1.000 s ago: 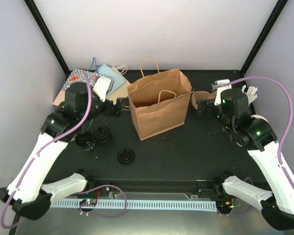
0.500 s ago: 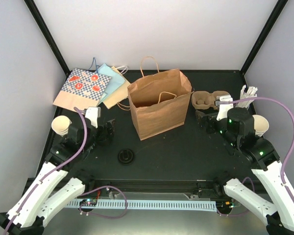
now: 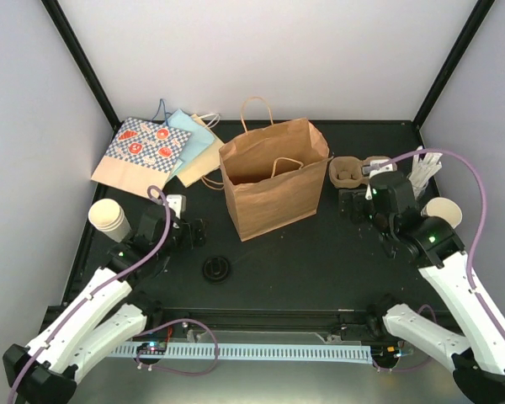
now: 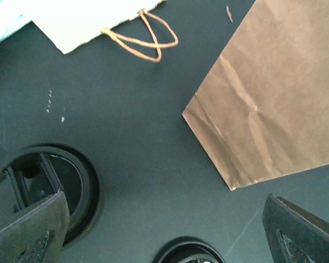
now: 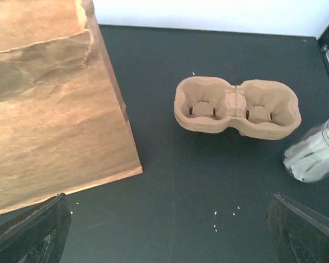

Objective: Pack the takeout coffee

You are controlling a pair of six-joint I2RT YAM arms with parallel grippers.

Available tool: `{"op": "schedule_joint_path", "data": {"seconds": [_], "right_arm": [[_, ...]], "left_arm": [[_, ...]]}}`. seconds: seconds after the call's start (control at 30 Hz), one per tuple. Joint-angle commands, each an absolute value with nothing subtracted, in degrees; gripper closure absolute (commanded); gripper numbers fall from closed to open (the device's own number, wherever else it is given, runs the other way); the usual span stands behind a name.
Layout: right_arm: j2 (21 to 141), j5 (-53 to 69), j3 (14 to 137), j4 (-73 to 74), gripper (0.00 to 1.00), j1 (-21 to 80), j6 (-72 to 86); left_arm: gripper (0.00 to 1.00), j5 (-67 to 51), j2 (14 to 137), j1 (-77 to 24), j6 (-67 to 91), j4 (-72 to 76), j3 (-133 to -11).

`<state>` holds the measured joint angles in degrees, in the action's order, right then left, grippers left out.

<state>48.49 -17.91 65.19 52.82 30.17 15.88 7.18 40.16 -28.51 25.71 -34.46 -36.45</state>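
The tan cup carrier (image 3: pixel 353 171) (image 5: pixel 237 108) lies with both hollows unfilled, right of the brown paper bag (image 3: pixel 269 181). One cream cup (image 3: pixel 109 219) stands at the left edge and another (image 3: pixel 444 212) at the right. A black lid (image 3: pixel 217 269) lies near the front. The left wrist view shows a black lid (image 4: pixel 44 189) by the left finger and another lid (image 4: pixel 189 253) low between the fingers. My left gripper (image 3: pixel 194 232) (image 4: pixel 164 235) is open over the lids. My right gripper (image 3: pixel 353 206) (image 5: pixel 167 230) is open, just short of the carrier, holding nothing.
Flat patterned and pastel gift bags (image 3: pixel 156 147) lie at the back left, one rope handle (image 4: pixel 145 41) showing. A clear jar of wooden sticks (image 3: pixel 422 168) (image 5: pixel 315 156) stands right of the carrier. The brown bag (image 4: pixel 274 104) (image 5: pixel 49 109) stands upright between the arms.
Both arms drew back toward the near edge, uncovering the two cups. Since then the left gripper has edged right over the lids and the right gripper toward the carrier. Both stayed open.
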Motion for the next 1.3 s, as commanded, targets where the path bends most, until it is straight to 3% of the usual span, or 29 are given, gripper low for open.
{"op": "schedule_joint_path", "data": {"seconds": [0.0, 0.27, 0.6, 0.73, 1.03, 1.27], "right_arm": [[50.92, -21.14, 68.68, 57.38, 0.0, 30.06, 19.17], [56.21, -16.62, 73.97, 59.74, 0.0, 30.06, 21.1], [61.24, -26.59, 78.6, 62.34, 0.0, 29.39, 21.68], [63.5, -26.74, 80.97, 62.93, 0.01, 22.99, 20.07], [68.51, -22.18, 85.55, 61.98, 0.32, 5.89, 22.03], [74.63, -23.65, 88.73, 61.8, 0.45, 0.92, 26.54]], "left_arm": [[0.01, 3.21, 40.27, -28.21, 28.43, -28.13, -33.77], [0.01, 3.93, 42.14, -28.18, 27.72, -32.3, -40.57], [0.01, -1.29, 43.45, -28.24, 16.68, -37.3, -44.05], [0.01, -3.98, 42.95, -28.28, 15.89, -37.31, -43.64], [0.01, -6.39, 42.13, -28.33, 14.47, -37.92, -42.7], [0.01, -6.68, 41.1, -28.25, 13.84, -36.36, -41.57]]}}
